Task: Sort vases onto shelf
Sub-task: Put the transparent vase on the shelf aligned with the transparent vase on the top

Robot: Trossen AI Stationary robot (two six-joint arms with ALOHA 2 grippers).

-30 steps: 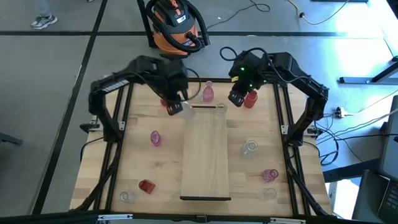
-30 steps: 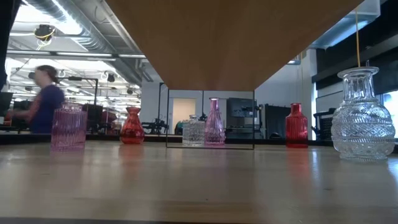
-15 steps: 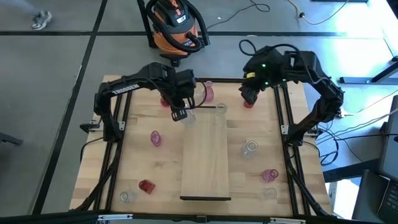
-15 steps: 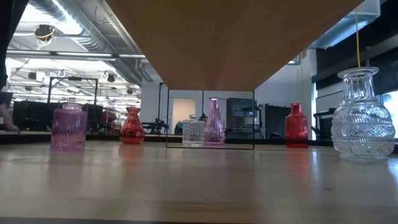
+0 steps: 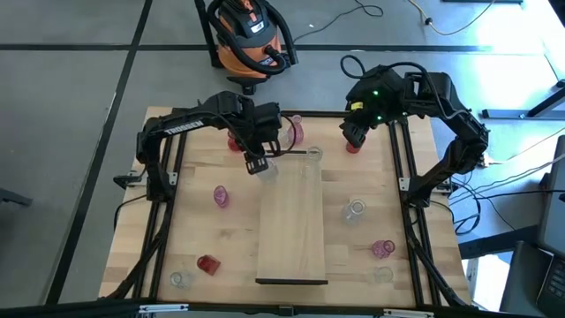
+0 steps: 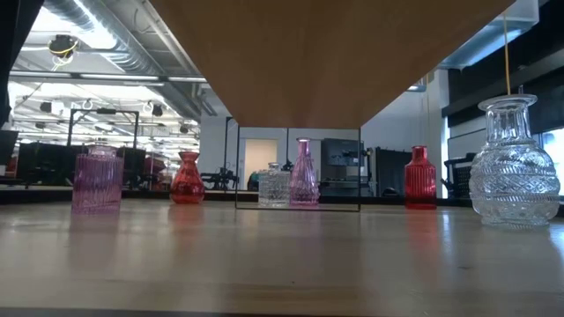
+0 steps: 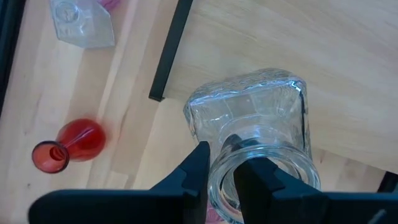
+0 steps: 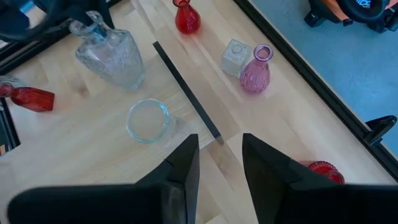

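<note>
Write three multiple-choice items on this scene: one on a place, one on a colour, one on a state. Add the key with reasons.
1. Where is the clear vase that the left hand grips?
A. At the far left corner of the shelf
B. At the table's near right corner
C. On the floor

2. What colour is the bottle-shaped vase beside the small square clear vase?
A. Deep red
B. Pink
C. Blue

3. What state is the right hand in?
A. Shut on a red vase
B. Shut on a pink vase
C. Open and empty

Key:
1. A, the left wrist view shows the vase over the shelf's corner by the dark end strip.
2. B, the right wrist view shows it pink.
3. C, its fingers stand apart with nothing between them.
</note>
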